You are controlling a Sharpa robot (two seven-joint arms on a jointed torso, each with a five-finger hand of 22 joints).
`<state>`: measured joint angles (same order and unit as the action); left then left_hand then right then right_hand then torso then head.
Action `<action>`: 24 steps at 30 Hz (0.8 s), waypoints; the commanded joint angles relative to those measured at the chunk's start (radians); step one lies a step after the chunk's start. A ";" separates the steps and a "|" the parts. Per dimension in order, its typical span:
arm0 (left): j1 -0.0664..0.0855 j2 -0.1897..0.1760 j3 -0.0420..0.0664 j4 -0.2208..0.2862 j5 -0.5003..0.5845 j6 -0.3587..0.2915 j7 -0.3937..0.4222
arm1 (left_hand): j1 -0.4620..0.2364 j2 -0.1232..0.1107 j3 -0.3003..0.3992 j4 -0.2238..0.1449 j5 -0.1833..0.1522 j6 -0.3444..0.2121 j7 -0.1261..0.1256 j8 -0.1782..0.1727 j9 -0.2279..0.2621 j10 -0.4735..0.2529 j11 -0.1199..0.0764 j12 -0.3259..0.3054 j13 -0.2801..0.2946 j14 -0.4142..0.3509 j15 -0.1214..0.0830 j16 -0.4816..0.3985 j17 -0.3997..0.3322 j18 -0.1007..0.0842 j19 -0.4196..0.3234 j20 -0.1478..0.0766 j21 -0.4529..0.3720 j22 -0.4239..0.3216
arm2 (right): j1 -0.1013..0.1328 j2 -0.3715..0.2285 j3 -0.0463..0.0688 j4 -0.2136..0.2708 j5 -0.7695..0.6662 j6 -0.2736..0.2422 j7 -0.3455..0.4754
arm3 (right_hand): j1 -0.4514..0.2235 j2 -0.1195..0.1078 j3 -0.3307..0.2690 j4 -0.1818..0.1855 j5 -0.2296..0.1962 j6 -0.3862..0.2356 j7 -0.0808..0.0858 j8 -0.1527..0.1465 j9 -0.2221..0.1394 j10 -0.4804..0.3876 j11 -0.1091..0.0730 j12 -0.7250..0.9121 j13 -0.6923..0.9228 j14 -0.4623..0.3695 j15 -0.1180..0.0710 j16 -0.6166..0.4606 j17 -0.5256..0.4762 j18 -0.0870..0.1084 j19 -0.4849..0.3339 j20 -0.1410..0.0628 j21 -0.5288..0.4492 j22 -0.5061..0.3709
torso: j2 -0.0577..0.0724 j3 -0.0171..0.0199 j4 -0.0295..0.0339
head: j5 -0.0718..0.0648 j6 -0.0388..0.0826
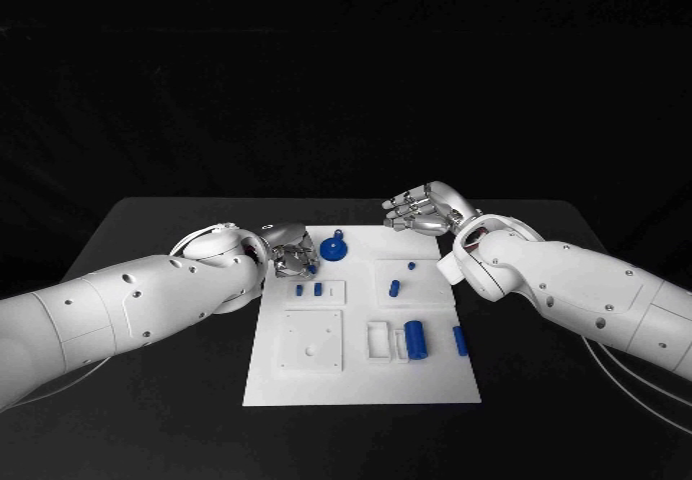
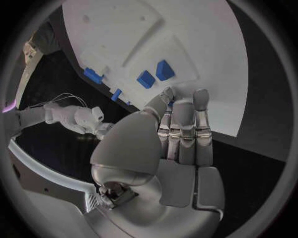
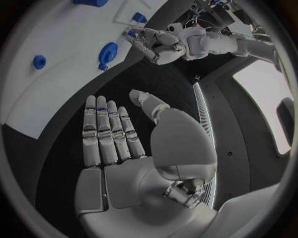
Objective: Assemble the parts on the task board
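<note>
The small blue parts (image 1: 415, 339) on the task board (image 1: 361, 385) look light, rigid and probably slippery, best pinched at their sides; left hand (image 1: 293, 250) at ten o'clock has its fingers closed on a small blue part, and right hand (image 1: 426, 210) at one o'clock holds nothing.

We cannot tell, from the head view, whether the left hand touches the task board: its fingertips merge with the board's far left corner, and the left forearm hides the board's edge beside it. In the left wrist view a small blue part (image 2: 169, 102) is half hidden behind the fingertips (image 2: 200, 97); the fingers are closed on it. The right hand (image 1: 423, 211) sits past the board's far edge with its fingers bunched; its palm side is hidden there. In the right wrist view the blue piece (image 3: 92, 2) is cut off.
</note>
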<state>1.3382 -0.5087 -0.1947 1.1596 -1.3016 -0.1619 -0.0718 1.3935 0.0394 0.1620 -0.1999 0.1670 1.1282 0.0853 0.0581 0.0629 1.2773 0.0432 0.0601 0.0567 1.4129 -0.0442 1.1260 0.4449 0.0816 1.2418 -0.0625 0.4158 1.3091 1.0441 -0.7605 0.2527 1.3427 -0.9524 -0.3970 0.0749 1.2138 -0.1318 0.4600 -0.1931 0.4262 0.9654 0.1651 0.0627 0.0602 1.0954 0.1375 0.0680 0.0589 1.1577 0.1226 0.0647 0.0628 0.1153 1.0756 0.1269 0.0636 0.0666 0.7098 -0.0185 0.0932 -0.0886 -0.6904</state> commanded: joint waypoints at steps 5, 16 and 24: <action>-0.004 0.000 -0.002 0.007 -0.005 0.003 0.006 | -0.001 -0.029 0.000 -0.006 -0.006 -0.072 -0.023 0.003 -0.001 -0.021 0.005 -0.003 0.001 -0.011 0.001 -0.007 -0.002 0.014 0.004 0.002 -0.010 0.017 | 0.000 0.000 0.001 0.000 0.000 0.010 0.011 | -0.002 0.002 0.006 0.000 0.002 0.002 -0.002 -0.003 0.000 -0.002 -0.001 -0.004 -0.001 -0.006 -0.002 -0.003 -0.002 0.008 -0.006 -0.002 0.005 -0.001 | 0.000 -0.0014 0.0010 | 0.000 0.000; -0.005 -0.009 -0.001 0.006 -0.005 -0.029 -0.006 | -0.002 -0.048 0.011 -0.013 -0.007 -0.222 -0.045 -0.001 -0.005 -0.039 0.013 -0.003 0.001 -0.014 0.007 -0.010 -0.003 0.020 0.006 0.007 -0.018 0.018 | 0.000 -0.001 0.001 -0.001 0.000 0.008 0.011 | -0.001 0.001 0.004 -0.001 0.001 -0.003 -0.001 -0.003 0.000 -0.003 -0.001 -0.004 -0.001 -0.007 -0.001 -0.003 -0.002 0.008 -0.007 -0.002 0.005 -0.001 | 0.000 -0.0019 0.0012 | 0.002 0.000; -0.005 -0.023 0.000 -0.001 -0.004 -0.048 -0.006 | 0.002 -0.053 0.015 -0.013 -0.005 -0.210 -0.040 0.000 -0.004 -0.065 0.022 -0.003 0.001 -0.019 0.012 -0.017 -0.007 0.023 0.003 0.012 -0.023 0.018 | 0.000 -0.001 0.001 -0.009 -0.002 0.024 0.008 | 0.001 0.003 0.002 -0.003 -0.004 0.022 -0.003 -0.001 0.001 -0.002 0.000 -0.004 -0.001 -0.005 0.000 -0.003 -0.001 0.008 -0.005 -0.002 0.006 -0.001 | -0.001 -0.0021 0.0010 | 0.004 0.004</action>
<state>1.3334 -0.5301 -0.1956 1.1592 -1.3030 -0.1841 -0.0783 1.3974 -0.0056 0.1746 -0.2124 0.1670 0.9156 0.0452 0.0581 0.0592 1.2144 0.0665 0.0601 0.0570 1.4000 -0.0314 1.1128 0.4391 0.0932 1.2454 -0.0588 0.3957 1.3092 1.0441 -0.7610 0.2527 1.3347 -0.9519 -0.3947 0.0751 1.2138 -0.1318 0.4599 -0.1931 0.4262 0.9843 0.1611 0.0627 0.0602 1.0953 0.1375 0.0681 0.0588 1.1577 0.1226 0.0647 0.0628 0.1153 1.0756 0.1269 0.0636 0.0666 0.7097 -0.0204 0.0940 -0.0851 -0.6889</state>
